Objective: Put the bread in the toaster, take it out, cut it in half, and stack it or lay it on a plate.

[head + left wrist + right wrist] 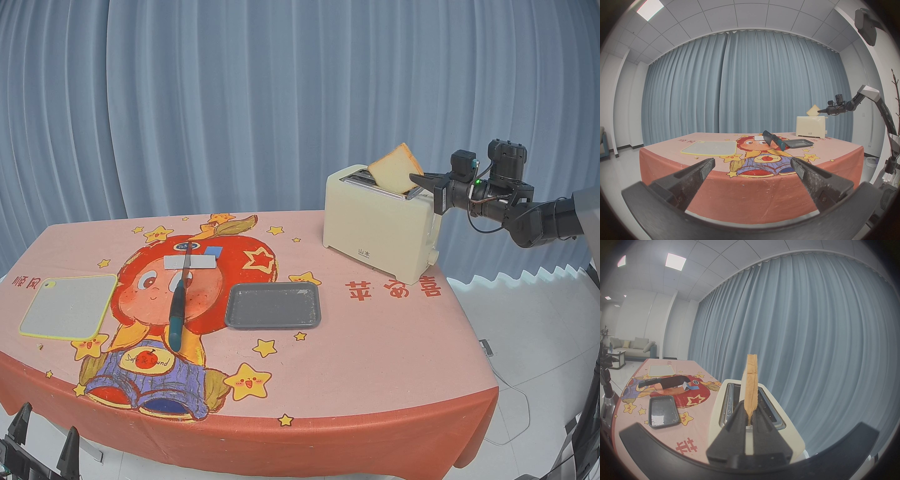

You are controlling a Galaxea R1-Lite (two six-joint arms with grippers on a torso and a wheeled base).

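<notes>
Grey tray [272, 305], knife [178, 309], board [69, 306] nearby; right fingers [734, 433] pinching bread [395, 169] at toaster [378, 228], left fingers [690, 176] apart.

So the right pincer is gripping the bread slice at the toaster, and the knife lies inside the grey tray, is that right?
Not quite. The knife lies on the tablecloth between the grey tray and the cutting board, not inside the tray; the head view shows it. The right pincer does grip the bread slice at the toaster.
</notes>
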